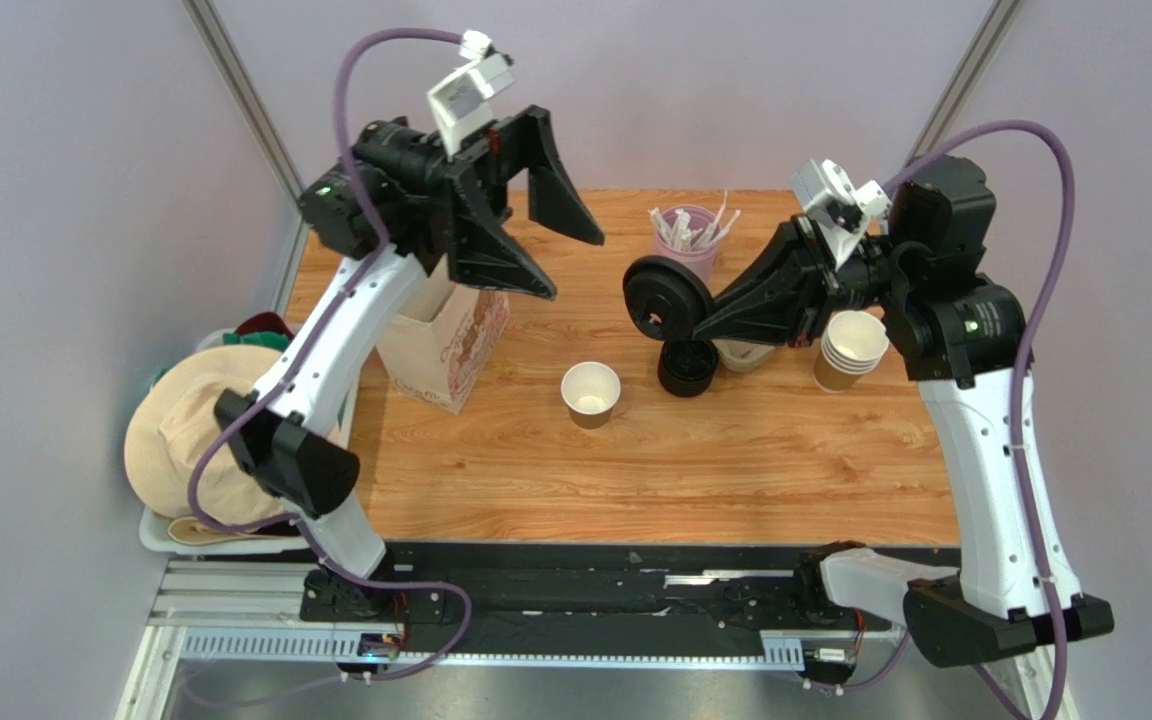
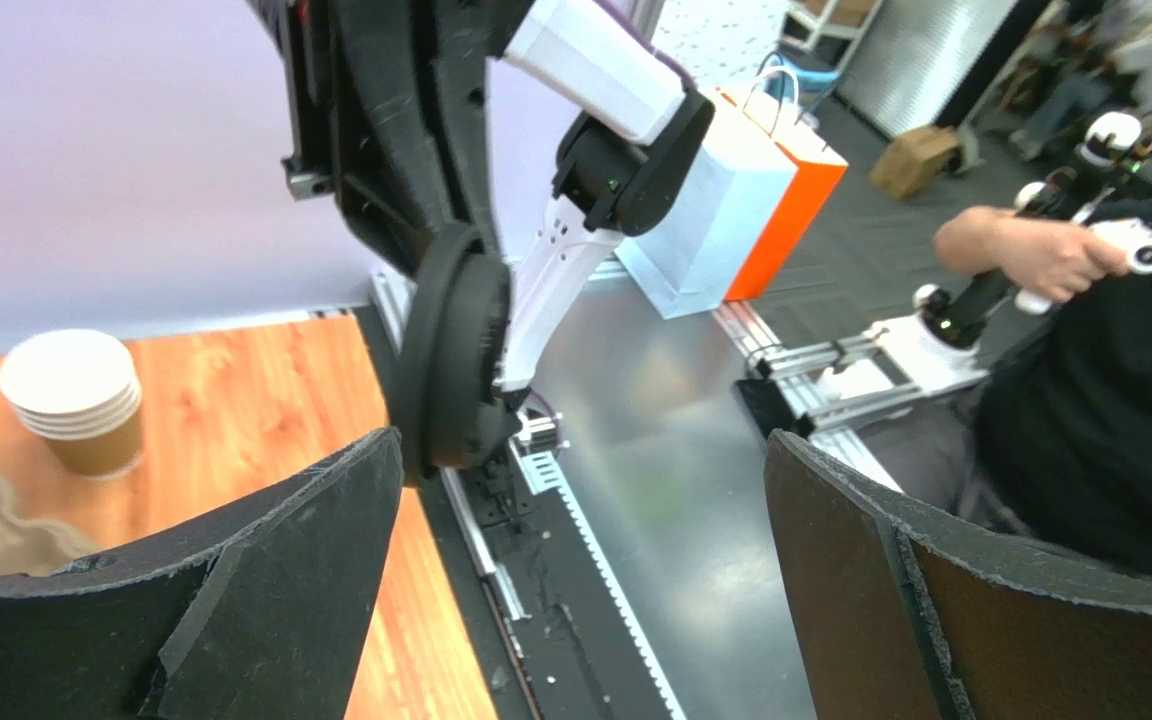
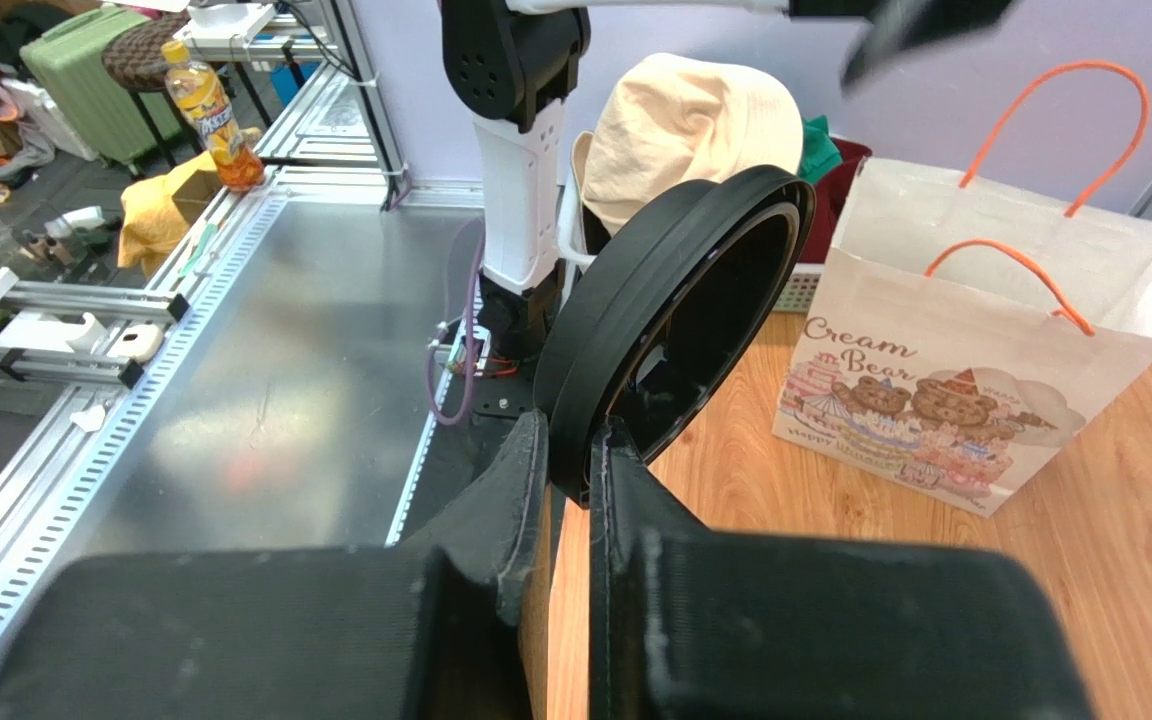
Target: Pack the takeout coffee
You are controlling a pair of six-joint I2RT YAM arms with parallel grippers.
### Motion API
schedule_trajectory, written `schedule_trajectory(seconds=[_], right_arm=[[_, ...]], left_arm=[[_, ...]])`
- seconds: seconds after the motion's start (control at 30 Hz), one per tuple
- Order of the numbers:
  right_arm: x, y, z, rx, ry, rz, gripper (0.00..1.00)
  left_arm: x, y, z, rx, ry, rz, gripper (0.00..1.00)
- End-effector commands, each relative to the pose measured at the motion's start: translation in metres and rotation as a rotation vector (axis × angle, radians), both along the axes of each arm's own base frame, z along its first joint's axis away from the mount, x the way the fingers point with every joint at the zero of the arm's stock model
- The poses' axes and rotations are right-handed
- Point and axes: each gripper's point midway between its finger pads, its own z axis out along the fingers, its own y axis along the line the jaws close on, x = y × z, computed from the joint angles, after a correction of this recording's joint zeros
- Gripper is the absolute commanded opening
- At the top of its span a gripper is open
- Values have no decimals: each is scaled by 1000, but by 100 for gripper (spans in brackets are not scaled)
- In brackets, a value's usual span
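The takeout coffee cup (image 1: 591,393), kraft-brown and white inside, stands open and upright at mid-table. A round black lid (image 1: 665,297) hangs on edge above the table, pinched at the rim by my right gripper (image 1: 692,312). The right wrist view shows the lid (image 3: 687,308) clamped between the shut fingers of the right gripper (image 3: 597,450). The left gripper (image 1: 570,263) is open and empty, raised above the paper bag (image 1: 447,348). In the left wrist view the left gripper (image 2: 582,450) faces the held lid (image 2: 455,345).
A dark pile of lids (image 1: 687,368) sits right of the cup. A nested stack of brown cups (image 1: 850,348) stands under the right arm, and a pink cup of white sticks (image 1: 695,233) at the back. A beige hat (image 1: 199,435) lies in a bin off the table's left edge.
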Motion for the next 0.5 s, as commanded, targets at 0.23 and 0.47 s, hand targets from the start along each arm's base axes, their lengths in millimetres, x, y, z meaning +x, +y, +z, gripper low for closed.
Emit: schedule_trajectory(seconds=[0.23,0.47], right_arm=[[-30,-7,-1,-2,-79,-11,0],[-24,-5,7,4,-80,-26,0]], left_arm=[[14,61,54,-71,-125,472,99],[91,72,-10,80,-402,849,99]])
